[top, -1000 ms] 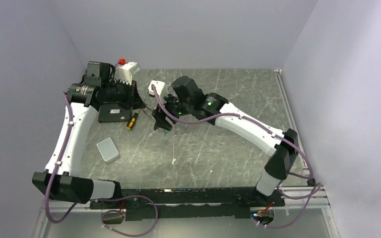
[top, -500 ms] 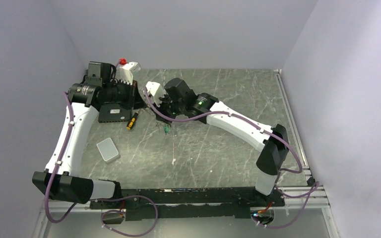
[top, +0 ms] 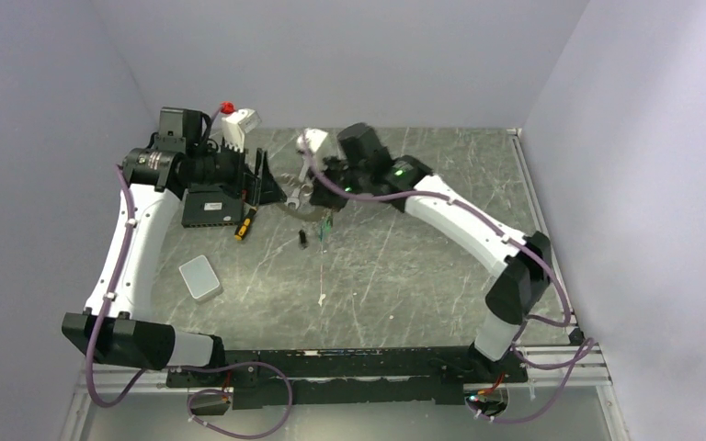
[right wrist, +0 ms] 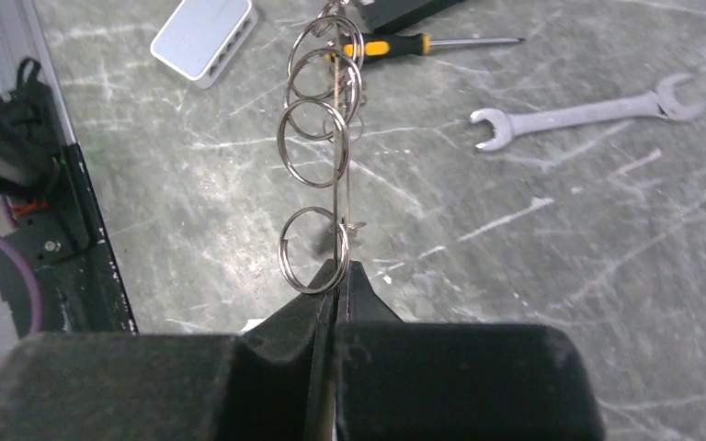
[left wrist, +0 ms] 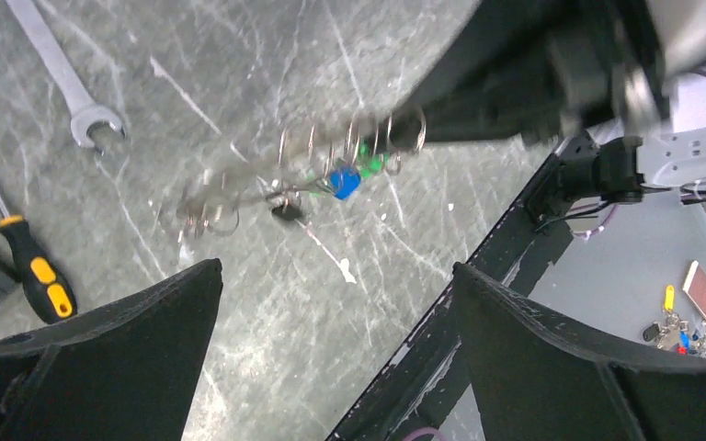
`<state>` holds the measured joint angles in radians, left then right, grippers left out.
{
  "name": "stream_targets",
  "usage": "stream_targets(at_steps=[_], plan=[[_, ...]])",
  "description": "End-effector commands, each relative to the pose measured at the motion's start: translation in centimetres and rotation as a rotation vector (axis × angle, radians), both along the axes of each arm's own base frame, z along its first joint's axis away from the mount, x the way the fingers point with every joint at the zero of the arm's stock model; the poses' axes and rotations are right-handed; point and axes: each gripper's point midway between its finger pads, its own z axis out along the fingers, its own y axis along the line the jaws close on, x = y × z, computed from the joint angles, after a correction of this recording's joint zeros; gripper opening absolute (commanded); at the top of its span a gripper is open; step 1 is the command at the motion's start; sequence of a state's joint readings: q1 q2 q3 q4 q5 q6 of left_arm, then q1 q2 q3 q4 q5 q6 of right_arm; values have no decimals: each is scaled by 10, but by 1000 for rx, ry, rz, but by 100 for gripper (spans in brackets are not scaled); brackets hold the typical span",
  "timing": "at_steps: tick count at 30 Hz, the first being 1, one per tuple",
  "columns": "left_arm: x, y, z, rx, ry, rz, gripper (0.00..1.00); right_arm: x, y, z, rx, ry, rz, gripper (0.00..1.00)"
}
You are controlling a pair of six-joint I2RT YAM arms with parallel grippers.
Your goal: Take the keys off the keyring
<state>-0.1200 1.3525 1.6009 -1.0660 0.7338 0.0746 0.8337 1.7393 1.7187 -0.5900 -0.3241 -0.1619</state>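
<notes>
- Keyring (right wrist: pixel 335 184), raised over the bench (top: pixel 404 266) toward its far edge, mid-width, carrying green and blue keys (left wrist: pixel 342 179).
- Right hand (right wrist: pixel 337 276) clenched on the keyring.
- Left hand (left wrist: pixel 335 269) released, spread wide, just beside the keyring on its left-edge side.

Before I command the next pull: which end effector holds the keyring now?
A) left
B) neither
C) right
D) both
C: the right end effector is pinched shut on the keyring, while the left end effector stands open and apart from it.
</notes>
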Motion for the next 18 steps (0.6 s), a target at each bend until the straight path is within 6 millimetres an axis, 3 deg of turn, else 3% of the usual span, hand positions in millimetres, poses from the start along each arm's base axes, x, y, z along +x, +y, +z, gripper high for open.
stream_targets(at_steps=[1,5,10,18], plan=[[-8,-6,44,-63,-152,-89,99,11,-38,87,296,10,2,0],[-3,-3,61,-102,-221,-84,99,10,-70,127,439,14,13,0],[-3,-10,69,-214,-242,-106,99,0,-95,170,585,20,61,0],[-31,-32,99,-461,-268,-249,99,-34,-101,195,727,146,201,0]])
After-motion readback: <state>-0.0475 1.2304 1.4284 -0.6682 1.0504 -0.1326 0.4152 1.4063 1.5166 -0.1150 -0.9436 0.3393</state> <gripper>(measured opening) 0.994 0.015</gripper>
